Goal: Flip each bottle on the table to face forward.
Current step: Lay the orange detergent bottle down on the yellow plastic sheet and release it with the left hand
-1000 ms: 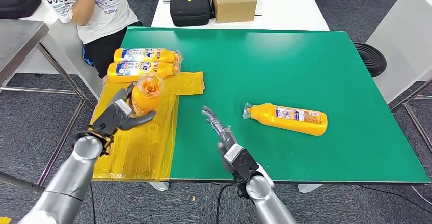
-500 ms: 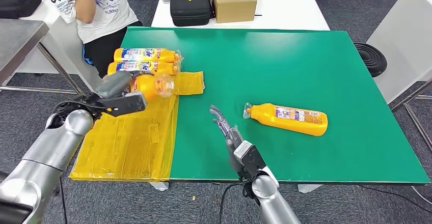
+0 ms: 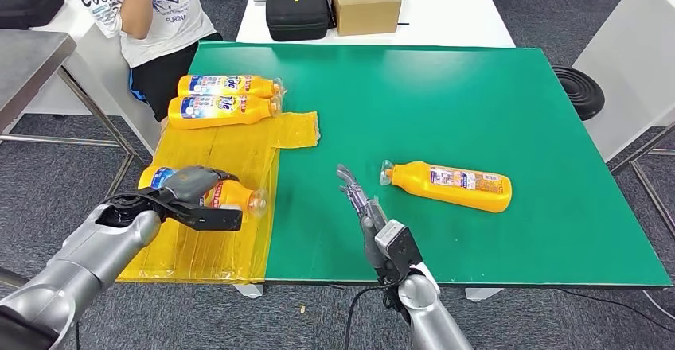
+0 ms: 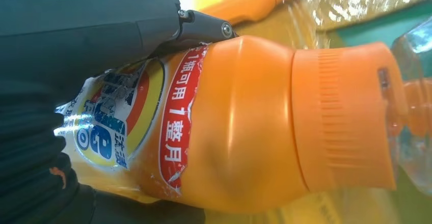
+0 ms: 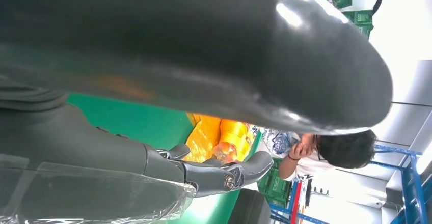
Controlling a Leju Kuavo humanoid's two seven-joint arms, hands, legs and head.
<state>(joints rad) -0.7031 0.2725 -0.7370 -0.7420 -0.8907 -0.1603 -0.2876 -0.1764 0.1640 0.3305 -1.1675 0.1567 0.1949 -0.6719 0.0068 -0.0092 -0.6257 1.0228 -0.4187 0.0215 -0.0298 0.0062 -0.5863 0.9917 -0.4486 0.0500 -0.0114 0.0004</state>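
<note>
Between the left hand's (image 3: pixel 193 195) fingers sits 1 orange bottle (image 3: pixel 208 193), lying on its side over the yellow sheet (image 3: pixel 213 243) at the table's (image 3: pixel 477 111) near left corner, cap pointing toward the green. My worry: that sheet looks like slick, wrinkly plastic, so if the hand lets go with the bottle tilted, it could roll or skid toward the edge, and the round body won't help. The grip also looks like it's around the middle, so either end might swing as it's released. Fingers are wrapped around the bottle, dark ones over the top and the thumb alongside, clamped on it, not spread. The label with its blue logo seems to face up, so I'd guess this one is about ready to set down. Right hand (image 3: pixel 362 207) hovers over the green with its fingers extended and close together, holding nothing, near the next bottle (image 3: pixel 450 184), which lies cap toward it. 2 more bottles (image 3: pixel 227 97) lie side by side at the far end of the sheet, labels up. A person (image 3: pixel 151 16) sits just beyond that corner.
</note>
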